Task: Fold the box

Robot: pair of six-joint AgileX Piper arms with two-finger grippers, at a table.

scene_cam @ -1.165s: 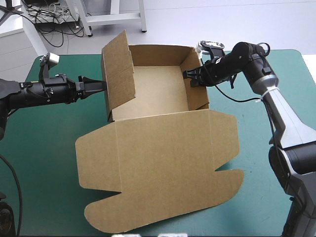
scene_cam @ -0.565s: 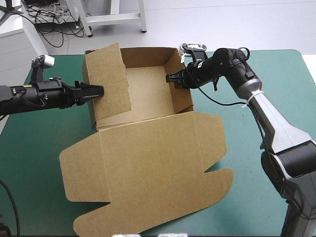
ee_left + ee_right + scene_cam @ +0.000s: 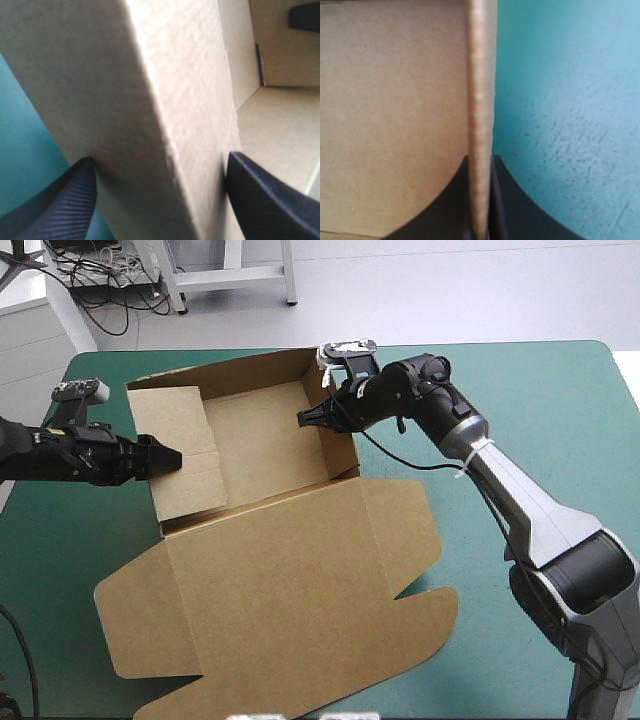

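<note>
The brown box (image 3: 262,435) stands as an open tray at the far left of the table. Its wide lid (image 3: 280,590) lies flat toward the near edge. My left gripper (image 3: 168,458) comes in from the left, closing on the tray's left wall, whose inner flap (image 3: 185,455) leans into the tray. In the left wrist view that thick wall (image 3: 165,125) fills the space between the black fingers (image 3: 62,202). My right gripper (image 3: 307,418) is shut on the right wall's top edge; that edge (image 3: 480,100) runs straight out from the right gripper (image 3: 480,200).
Bare teal-green cover (image 3: 540,420) lies to the right of the box and along the near left corner (image 3: 50,580). The tray's back wall (image 3: 220,370) stands close to the table's far edge. The right gripper's fingertip (image 3: 305,17) shows against the tray's inside.
My right gripper has carried the box to the left and turned it slightly. The left wall's flap, upright earlier, now leans down into the tray.
</note>
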